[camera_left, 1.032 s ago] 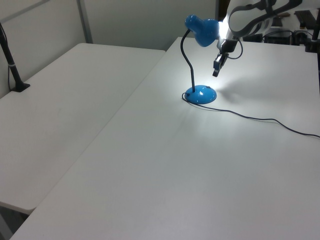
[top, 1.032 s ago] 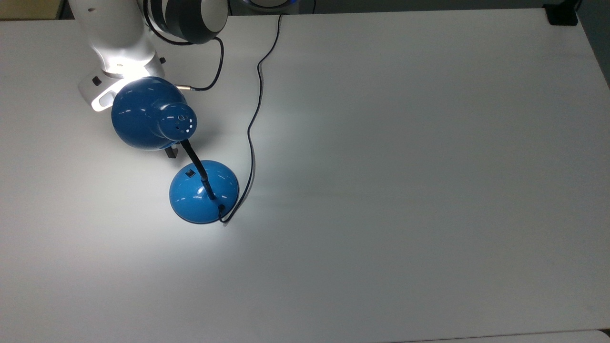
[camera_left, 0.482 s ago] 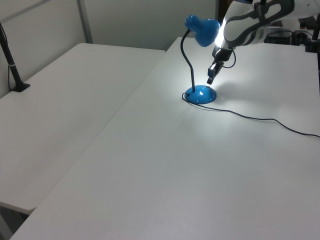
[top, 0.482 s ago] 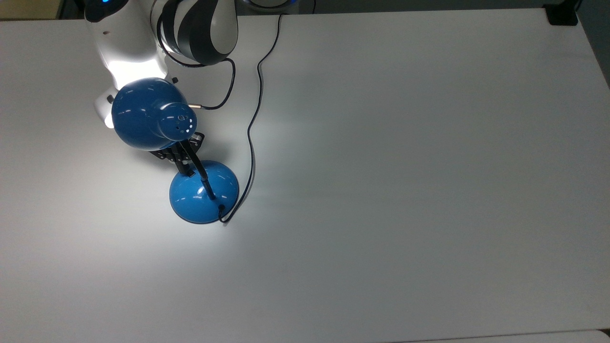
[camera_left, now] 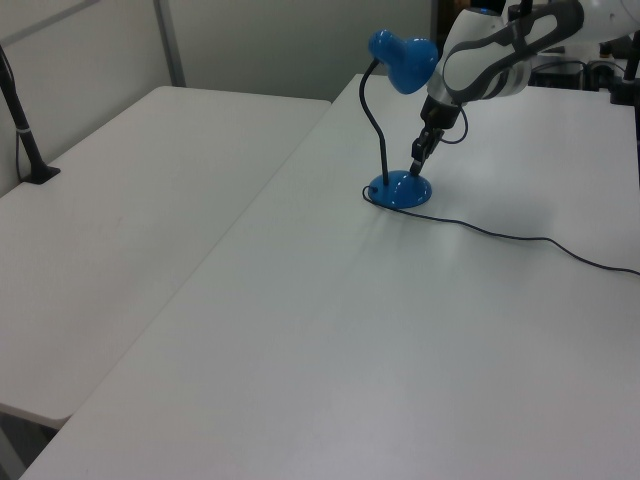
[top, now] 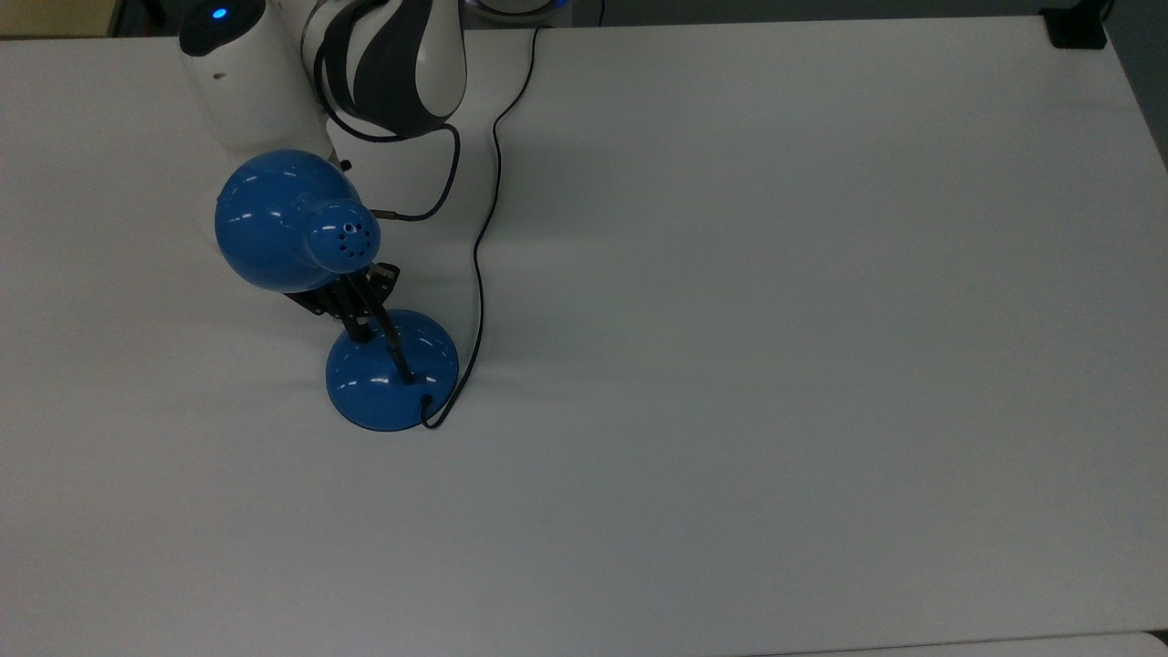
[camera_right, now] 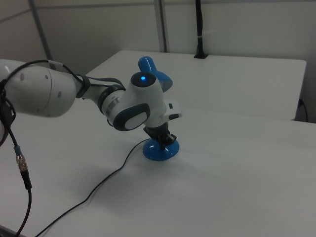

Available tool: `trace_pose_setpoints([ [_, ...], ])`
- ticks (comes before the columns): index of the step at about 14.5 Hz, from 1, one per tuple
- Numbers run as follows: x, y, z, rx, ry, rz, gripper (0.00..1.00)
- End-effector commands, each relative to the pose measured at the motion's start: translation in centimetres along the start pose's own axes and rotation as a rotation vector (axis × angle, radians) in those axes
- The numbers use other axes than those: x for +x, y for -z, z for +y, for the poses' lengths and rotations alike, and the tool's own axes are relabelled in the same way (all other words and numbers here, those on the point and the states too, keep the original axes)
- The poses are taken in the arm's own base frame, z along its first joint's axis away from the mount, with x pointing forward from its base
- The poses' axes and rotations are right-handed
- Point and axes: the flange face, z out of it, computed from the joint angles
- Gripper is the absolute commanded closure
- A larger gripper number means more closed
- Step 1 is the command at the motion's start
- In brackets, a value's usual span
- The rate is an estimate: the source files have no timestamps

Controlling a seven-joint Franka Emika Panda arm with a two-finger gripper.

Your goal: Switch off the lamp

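Lamp (top: 365,301) stands left of the desk (top: 776,319) centre in the top view, no glow under the shade. Claw (camera_left: 415,172) tip on the base by the switch; claw closed. Risks: pressing on could re-toggle the switch, or a sideways pull-off could tip the lamp or snag the cord (top: 481,246).

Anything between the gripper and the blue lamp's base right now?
Nothing: in the left view the gripper tip sits right on the glossy blue desk lamp's round base.

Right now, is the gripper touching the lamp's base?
Touching. In the left view the gripper tip lands on the blue base with no gap, and the lamp casts no glow on the table.
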Motion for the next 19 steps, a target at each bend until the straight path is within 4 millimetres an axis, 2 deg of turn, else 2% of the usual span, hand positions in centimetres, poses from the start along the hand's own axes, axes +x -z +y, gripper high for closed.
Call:
trace_pose_setpoints([
  [1, -0.2, -1.0, -0.4, 0.003, -0.013, 0.009, 1.0],
  [6, -1.6, -1.9, 0.5, 0.004, -0.033, -0.027, 1.0],
  [14, -2.1, -1.2, 1.1, 0.012, -0.041, -0.058, 1.0],
  [15, -2.2, -0.8, 1.2, 0.019, -0.04, -0.072, 1.0],
  [17, -2.3, 1.2, 1.4, 0.02, -0.012, -0.116, 1.0],
  [19, -2.9, 4.5, 2.5, 0.0, 0.038, -0.215, 1.0],
])
